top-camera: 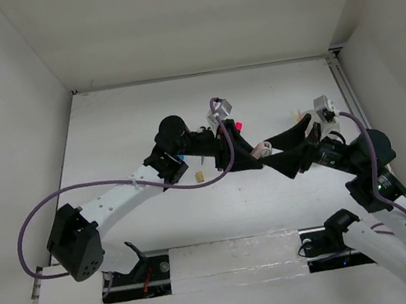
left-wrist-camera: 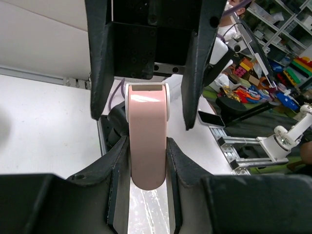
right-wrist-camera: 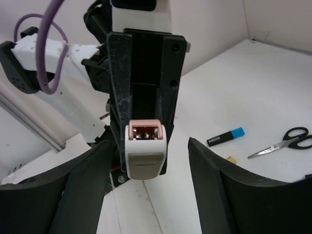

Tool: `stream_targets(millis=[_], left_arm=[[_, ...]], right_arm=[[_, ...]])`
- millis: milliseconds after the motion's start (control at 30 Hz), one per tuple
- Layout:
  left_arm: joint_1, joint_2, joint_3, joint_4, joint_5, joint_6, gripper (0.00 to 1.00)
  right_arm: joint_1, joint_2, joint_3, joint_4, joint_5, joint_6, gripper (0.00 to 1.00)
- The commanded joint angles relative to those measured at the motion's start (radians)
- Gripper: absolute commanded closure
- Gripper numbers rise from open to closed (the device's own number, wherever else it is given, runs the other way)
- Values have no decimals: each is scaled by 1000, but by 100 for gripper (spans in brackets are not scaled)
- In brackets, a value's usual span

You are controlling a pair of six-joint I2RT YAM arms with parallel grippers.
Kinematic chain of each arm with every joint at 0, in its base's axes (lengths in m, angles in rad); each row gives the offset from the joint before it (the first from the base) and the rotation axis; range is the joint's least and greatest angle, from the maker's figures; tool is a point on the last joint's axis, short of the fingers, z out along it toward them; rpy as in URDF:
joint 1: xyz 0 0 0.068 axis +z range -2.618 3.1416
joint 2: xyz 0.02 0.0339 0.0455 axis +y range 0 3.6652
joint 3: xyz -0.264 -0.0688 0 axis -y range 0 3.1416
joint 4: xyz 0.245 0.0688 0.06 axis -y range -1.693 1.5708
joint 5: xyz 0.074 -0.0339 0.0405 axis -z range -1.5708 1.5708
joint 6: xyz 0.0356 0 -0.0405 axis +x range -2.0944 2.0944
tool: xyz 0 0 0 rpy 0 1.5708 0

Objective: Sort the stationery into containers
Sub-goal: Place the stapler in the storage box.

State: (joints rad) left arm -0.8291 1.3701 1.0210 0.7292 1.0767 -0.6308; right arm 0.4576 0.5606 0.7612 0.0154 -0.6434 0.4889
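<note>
The left gripper was clenched on a pink, round-ended plastic bar with a white collar. Its two black fingers pressed the bar's long sides near the rounded tip, and the white end stuck out beyond them. The bar was held off the white tabletop, a little right of the table's middle in the top view.

The right gripper faced it from the other side with its jaws apart. One finger stood on each side of the white end, a visible gap showed on both flanks, and neither pad touched.

Below and to the side of the bar in the right wrist view lay three things, each apart from the others. They were a black marker with a blue cap, a small tan block eraser just nearer the camera, and black-handled steel scissors at the frame's right edge.

In the top view, bare white surface ran from the joined grippers to the front edge. White panels fenced the table on the left, back and right, and the right arm's elbow sat close to the right-hand edge.
</note>
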Motion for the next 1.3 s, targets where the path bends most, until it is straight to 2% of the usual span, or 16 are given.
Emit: stream_targets(millis=[0, 133, 233, 267, 400, 467, 533, 600, 633, 733, 800, 1000, 1100, 1133, 1233, 1267], left_arm=[[1, 12, -7, 104, 40, -26, 100], [1, 23, -7, 114, 49, -35, 100], [1, 23, -7, 124, 49, -35, 100], [1, 23, -7, 124, 49, -35, 100], [1, 14, -7, 84, 40, -15, 100], [1, 14, 2, 84, 40, -6, 100], [11, 14, 2, 75, 40, -6, 100], [22, 14, 2, 62, 29, -6, 99], [22, 14, 13, 62, 29, -15, 77], [41, 24, 22, -23, -18, -15, 34], [41, 35, 48, -94, -75, 16, 1], [41, 15, 79, -341, -182, 114, 0], [41, -42, 93, -532, -400, 155, 0], [41, -66, 103, -583, -544, 155, 0], [41, -85, 143, -798, -768, 126, 0], [41, -85, 155, -854, -897, 126, 0]], right_arm=[[-7, 7, 4, 121, -44, 39, 31], [-7, 18, -5, 143, -44, 57, 36], [-7, 39, -5, 152, -56, 57, 50], [-7, 39, -5, 152, -56, 57, 62], [-7, 48, -5, 152, -56, 57, 78], [-7, 48, -5, 152, -47, 57, 80], [-7, 48, -14, 152, -36, 57, 100], [-7, 48, -14, 152, -26, 57, 100], [-7, 48, -14, 152, -6, 42, 100], [-7, 48, -14, 130, 53, -13, 100], [-7, 71, -2, 94, 86, -73, 100], [-62, 142, 50, -35, 336, -136, 100], [-94, 156, 84, -118, 483, -148, 100], [-94, 166, 95, -164, 523, -148, 100], [-120, 179, 139, -228, 692, -177, 100], [-137, 188, 139, -258, 729, -205, 100]])
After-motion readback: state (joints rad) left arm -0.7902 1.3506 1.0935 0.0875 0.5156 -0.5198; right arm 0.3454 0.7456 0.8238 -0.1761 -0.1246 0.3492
